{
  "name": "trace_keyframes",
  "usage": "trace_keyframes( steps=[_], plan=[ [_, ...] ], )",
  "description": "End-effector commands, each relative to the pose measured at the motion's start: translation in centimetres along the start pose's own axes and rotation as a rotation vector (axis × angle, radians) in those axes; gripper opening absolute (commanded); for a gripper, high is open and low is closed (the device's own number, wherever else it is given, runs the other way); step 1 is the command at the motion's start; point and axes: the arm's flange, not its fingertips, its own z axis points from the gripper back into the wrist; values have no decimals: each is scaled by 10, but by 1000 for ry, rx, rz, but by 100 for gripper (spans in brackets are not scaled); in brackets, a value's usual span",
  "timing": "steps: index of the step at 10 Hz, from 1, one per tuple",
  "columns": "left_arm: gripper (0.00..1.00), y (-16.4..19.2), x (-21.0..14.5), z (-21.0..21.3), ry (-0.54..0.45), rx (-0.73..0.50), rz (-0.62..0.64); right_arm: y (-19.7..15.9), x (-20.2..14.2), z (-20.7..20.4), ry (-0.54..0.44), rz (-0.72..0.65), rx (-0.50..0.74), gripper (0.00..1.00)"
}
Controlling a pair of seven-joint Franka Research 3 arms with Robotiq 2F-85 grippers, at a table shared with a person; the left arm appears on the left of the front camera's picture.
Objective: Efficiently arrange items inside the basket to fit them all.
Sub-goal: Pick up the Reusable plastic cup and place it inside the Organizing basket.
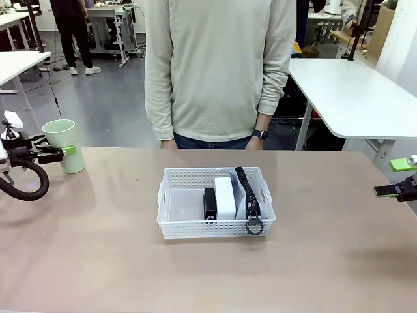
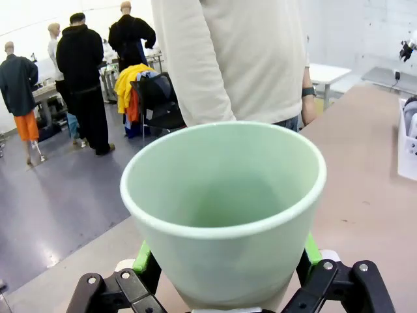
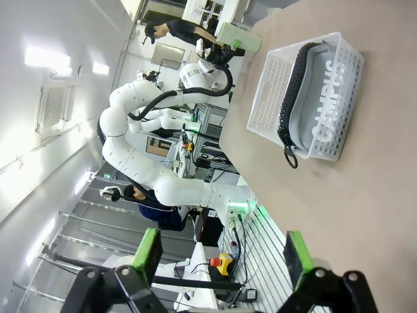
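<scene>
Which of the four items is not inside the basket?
The pale green cup: it stands upright between the left gripper's fingers, while stapler, box and pouch lie in the basket.

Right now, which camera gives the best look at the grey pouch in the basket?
The right wrist view: the grey pouch shows its whole side, printed lettering and zipper, standing on edge in the basket. The front view shows only its zipper edge and ring pull. In the left wrist view it is cut off at the frame's edge.

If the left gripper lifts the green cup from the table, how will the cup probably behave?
The green cup looks rigid, so it should hold its shape. Its smooth walls taper downward between the left gripper pads, so it may slide unless squeezed firmly. It appears empty in the left wrist view, so probably light, and being tall and narrow-based it could tip if nudged.
</scene>
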Motion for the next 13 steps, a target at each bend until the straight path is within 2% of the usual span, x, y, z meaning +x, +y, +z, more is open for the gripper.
trace_keyframes(
  steps=[1, 3, 4, 5, 6, 7, 9, 10, 11, 12, 13],
  plan=[
    [100, 3, 6, 5, -53, -6, 32, 5, 1, 0, -7, -14, 11, 100],
    [100, 3, 8, 8, -74, -20, 47, 5, 1, 0, -7, -14, 11, 100],
    [88, 3, 7, 8, -55, -37, 29, 5, 1, 0, -7, -14, 11, 100],
    [42, 3, 6, 9, -45, -31, 20, 5, 1, 0, -7, -14, 11, 100],
    [30, 2, 6, 9, -41, -35, 17, 5, 1, 0, -7, -14, 11, 100],
    [0, 2, 7, 9, -50, -32, 14, 5, 1, 0, -7, -14, 11, 100],
    [0, 1, 9, 12, -58, -37, 8, 5, 1, 0, -7, -14, 11, 100],
    [33, 0, 15, 18, -59, -50, 19, 5, 1, 0, -7, -14, 11, 100],
    [33, -4, 28, 28, -31, -127, 98, 5, 1, 0, -7, -14, 11, 100],
    [0, -11, 53, 47, 5, -152, 139, 5, 1, 0, -7, -14, 11, 100],
    [66, -22, 80, 74, 89, -214, 209, 5, 1, 0, -7, -14, 11, 100]
  ],
)
